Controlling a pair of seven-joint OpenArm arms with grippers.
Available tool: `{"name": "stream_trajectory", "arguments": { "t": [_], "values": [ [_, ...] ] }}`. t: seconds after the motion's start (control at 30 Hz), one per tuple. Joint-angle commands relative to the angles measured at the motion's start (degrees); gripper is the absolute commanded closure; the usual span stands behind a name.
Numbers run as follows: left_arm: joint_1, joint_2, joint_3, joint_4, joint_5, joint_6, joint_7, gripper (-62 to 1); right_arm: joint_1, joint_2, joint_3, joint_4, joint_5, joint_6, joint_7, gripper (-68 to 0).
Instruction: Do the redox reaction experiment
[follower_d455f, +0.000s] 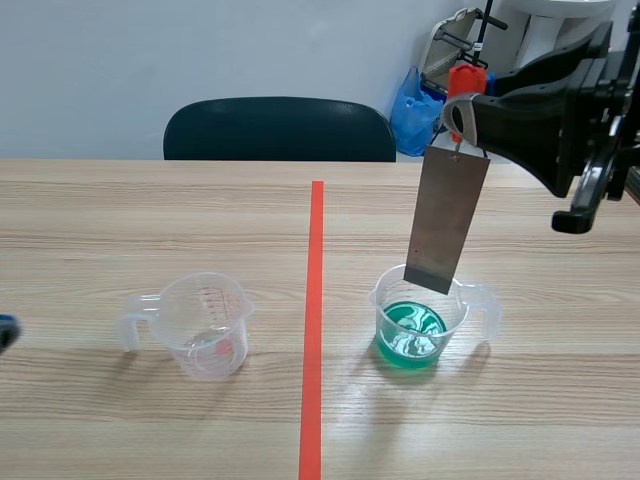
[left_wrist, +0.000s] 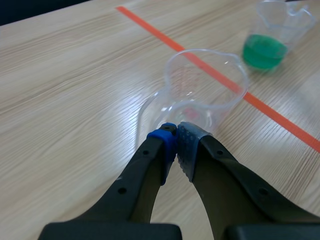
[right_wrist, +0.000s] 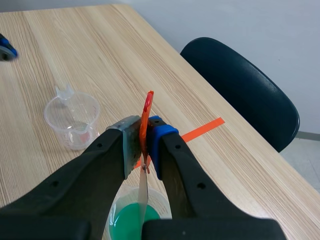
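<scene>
There are two clear plastic beakers with handles: one green-filled beaker and one almost empty beaker. There is one flat grey metal strip, one orange-red clip, one dark-backed chair, one blue plastic bag and one orange-red tape line.

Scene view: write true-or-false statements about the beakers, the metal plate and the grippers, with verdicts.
1. The right gripper is shut on the orange-red clip from which the grey metal plate hangs. True.
2. The clear plastic beaker with green liquid stands right of the tape line. True.
3. The other clear plastic beaker also holds green liquid. False: none in it.
4. The left gripper is open. False: its fingers meet, gripping nothing.
</scene>
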Motion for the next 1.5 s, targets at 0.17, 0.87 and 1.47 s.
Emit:
{"name": "stream_trajectory", "arguments": {
  "t": [0.17,0.87,1.47],
  "values": [
    [21.35,4.59,-14.99,0.39,0.2,-0.22,-13.99,-3.4,0.7,0.79,1.75,1.11,0.83,-0.17,0.87,-0.6],
    [43.26,22.27,-30.16,0.42,7.61,11.98,-41.31,-62.3,0.68,0.79,2.36,1.18,1.03,0.24,0.72,-0.6],
    [43.26,23.1,-30.16,0.42,4.44,15.15,-41.31,-62.3,0.68,0.79,2.36,1.18,1.03,0.26,0.74,-0.6]
  ]
}}
